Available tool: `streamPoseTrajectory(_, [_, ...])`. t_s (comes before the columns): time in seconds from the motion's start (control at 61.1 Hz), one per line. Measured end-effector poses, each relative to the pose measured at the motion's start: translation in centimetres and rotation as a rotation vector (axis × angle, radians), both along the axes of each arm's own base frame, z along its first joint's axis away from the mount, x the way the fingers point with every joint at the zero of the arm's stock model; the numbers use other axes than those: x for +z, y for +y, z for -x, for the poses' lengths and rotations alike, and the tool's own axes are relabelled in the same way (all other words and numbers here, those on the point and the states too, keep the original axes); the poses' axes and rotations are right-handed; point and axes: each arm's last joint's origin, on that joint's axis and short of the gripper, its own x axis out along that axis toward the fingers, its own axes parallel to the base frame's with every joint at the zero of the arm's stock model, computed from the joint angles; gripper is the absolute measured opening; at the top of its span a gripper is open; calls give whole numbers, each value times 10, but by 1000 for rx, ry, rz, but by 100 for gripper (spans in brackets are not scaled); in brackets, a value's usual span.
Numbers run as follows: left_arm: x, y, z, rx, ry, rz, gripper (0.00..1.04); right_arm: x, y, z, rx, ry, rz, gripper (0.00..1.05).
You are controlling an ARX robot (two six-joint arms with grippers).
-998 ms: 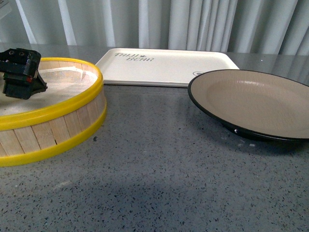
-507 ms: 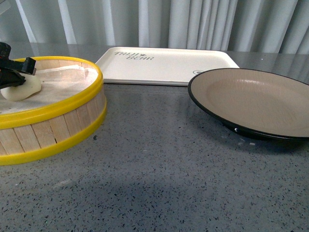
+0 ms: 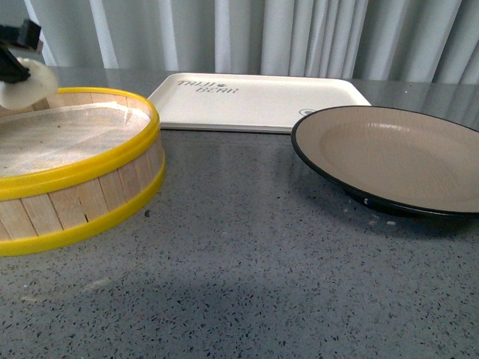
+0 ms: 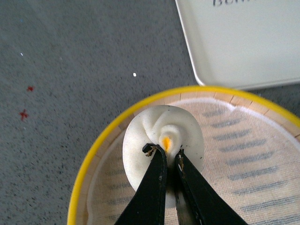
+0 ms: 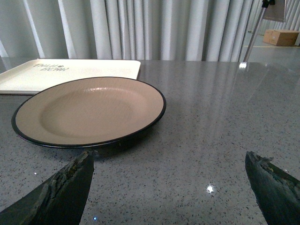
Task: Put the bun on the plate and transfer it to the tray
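Pinching the bun (image 4: 150, 129), the left tool (image 4: 165, 151) seems mostly cropped.

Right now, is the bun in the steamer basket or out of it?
Lifted out: the left gripper, shut on the bun, holds it above the yellow rim of the steamer basket, off the liner.

Three vessels on the grey speckled desk (image 3: 247, 284).
A yellow-rimmed wooden steamer basket (image 3: 112, 168) sits left, a black-rimmed round tan plate (image 3: 397, 153) right, a cream rectangular tray (image 3: 254, 101) behind them; a small white pleated bun (image 3: 26, 84) hangs over the basket's far-left edge in the left tool (image 4: 166, 151).
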Motion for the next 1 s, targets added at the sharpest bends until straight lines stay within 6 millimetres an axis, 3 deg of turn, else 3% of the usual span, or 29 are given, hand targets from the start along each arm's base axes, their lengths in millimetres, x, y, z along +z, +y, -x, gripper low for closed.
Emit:
streamPoseTrajectory(0.115, [20,-6,0,-12,-44,0,4,0,0,0,0,0,0,96])
streamPoseTrajectory(0.246, [46,-27,1,-68,-109,4,4,0,0,0,0,0,0,96])
streamPoseTrajectory(0.393, [73,-76,10,-204,-186,21,4,0,0,0,0,0,0,96])
streamPoseTrajectory(0.458, [79,-110,21,-307,-203,28,4,0,0,0,0,0,0,96])
streamPoseTrajectory(0.573, [74,-158,37,-451,-197,13,4,0,0,0,0,0,0,96])
streamPoseTrajectory(0.671, [58,-206,52,-586,-168,-21,4,0,0,0,0,0,0,96])
streamPoseTrajectory(0.753, [44,-230,56,-635,-151,-43,4,0,0,0,0,0,0,96])
streamPoseTrajectory(0.998, [13,-263,36,-659,-86,-73,4,0,0,0,0,0,0,96])
